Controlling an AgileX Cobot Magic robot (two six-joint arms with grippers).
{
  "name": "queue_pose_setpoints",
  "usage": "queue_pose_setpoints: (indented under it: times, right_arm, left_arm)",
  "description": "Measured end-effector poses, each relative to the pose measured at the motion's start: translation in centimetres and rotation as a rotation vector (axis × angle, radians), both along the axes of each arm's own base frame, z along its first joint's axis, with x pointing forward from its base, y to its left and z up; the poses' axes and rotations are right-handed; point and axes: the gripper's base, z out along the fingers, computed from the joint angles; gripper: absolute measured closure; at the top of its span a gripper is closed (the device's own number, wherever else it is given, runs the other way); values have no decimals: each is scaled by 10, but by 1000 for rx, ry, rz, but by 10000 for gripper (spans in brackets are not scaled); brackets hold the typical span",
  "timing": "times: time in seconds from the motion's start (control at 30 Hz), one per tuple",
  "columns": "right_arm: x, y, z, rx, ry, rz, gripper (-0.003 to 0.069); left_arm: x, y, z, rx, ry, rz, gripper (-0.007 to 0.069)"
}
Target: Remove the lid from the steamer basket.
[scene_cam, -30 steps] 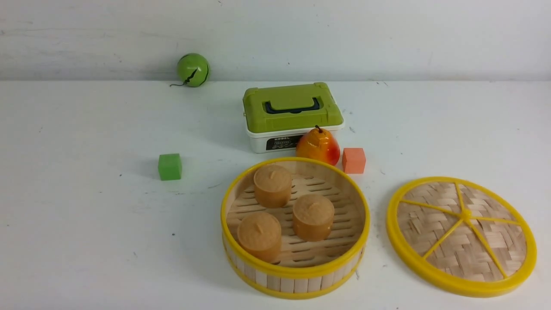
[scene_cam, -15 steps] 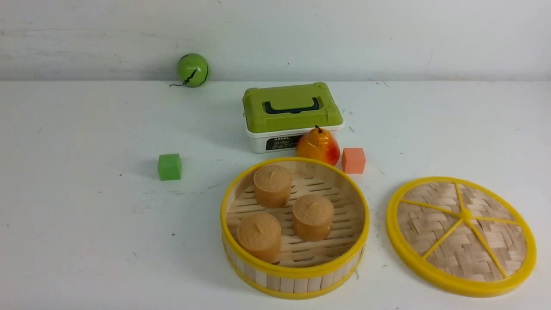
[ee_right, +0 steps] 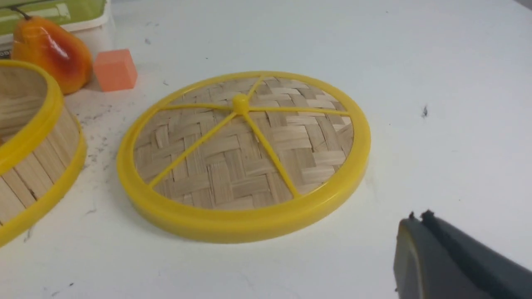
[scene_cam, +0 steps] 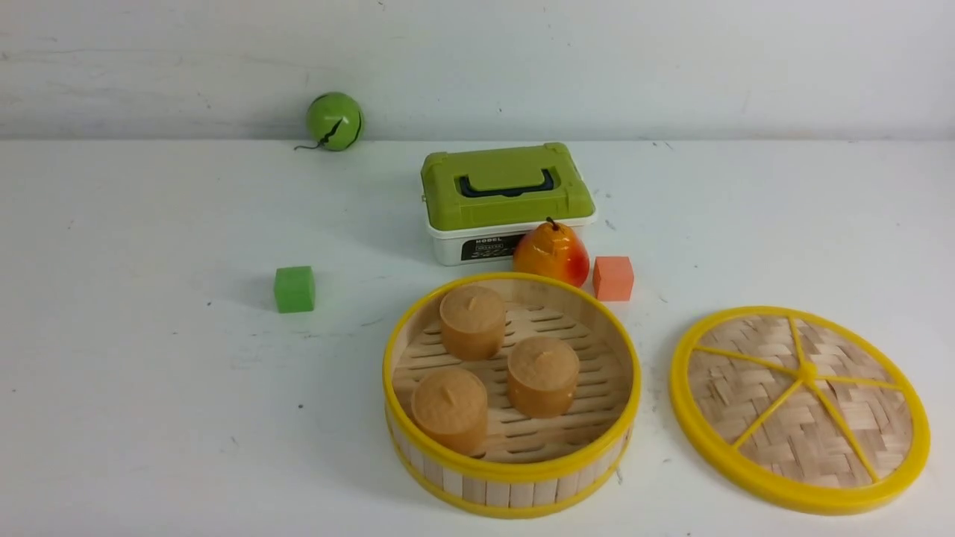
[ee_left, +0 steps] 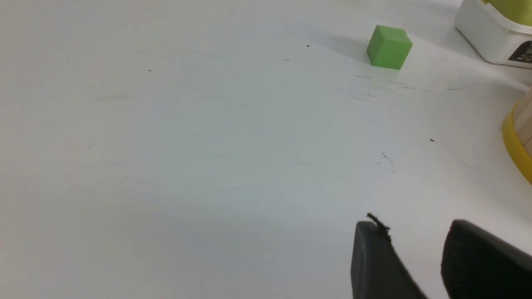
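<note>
Lid [scene_cam: 800, 409] lies flat on the white worktop [scene_cam: 149, 373], knob side up, to the right of the steamer basket [scene_cam: 512, 477] and apart from it, a strip of bare worktop between the two yellow rims. Basket is uncovered; three brown cylindrical buns [scene_cam: 472, 322] stand upright on its slatted floor. Behind the basket: a pear [scene_cam: 551, 253], close to the far rim, and just right of the pear an orange cube [scene_cam: 613, 278]. The pear stands in front of the green-and-white box [scene_cam: 507, 201], whose green top with dark handle is closed. A green cube [scene_cam: 294, 289] sits well to the left of the basket; a green ball [scene_cam: 334, 121] rests at the far edge by the wall. Neither arm appears in the front view. Left gripper [ee_left: 417, 253]: seen only in its wrist view, two dark fingers with a clear gap between them, jaws apart and empty, over bare worktop with the green cube and a bit of the basket's rim in view. Right gripper [ee_right: 419, 220]: its wrist view shows the fingers pressed together, jaws closed on nothing, near the lid's rim but not touching it.
</note>
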Motion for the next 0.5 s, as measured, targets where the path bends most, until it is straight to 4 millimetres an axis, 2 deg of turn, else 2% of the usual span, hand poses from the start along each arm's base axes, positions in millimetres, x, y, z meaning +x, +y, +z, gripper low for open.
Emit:
queue_pose_setpoints:
  times: [0.5]
  right_arm:
    - [-1, 1, -1, 10, 29, 13, 677]
  left_arm:
    - [0, 0, -1, 0, 8, 0, 386]
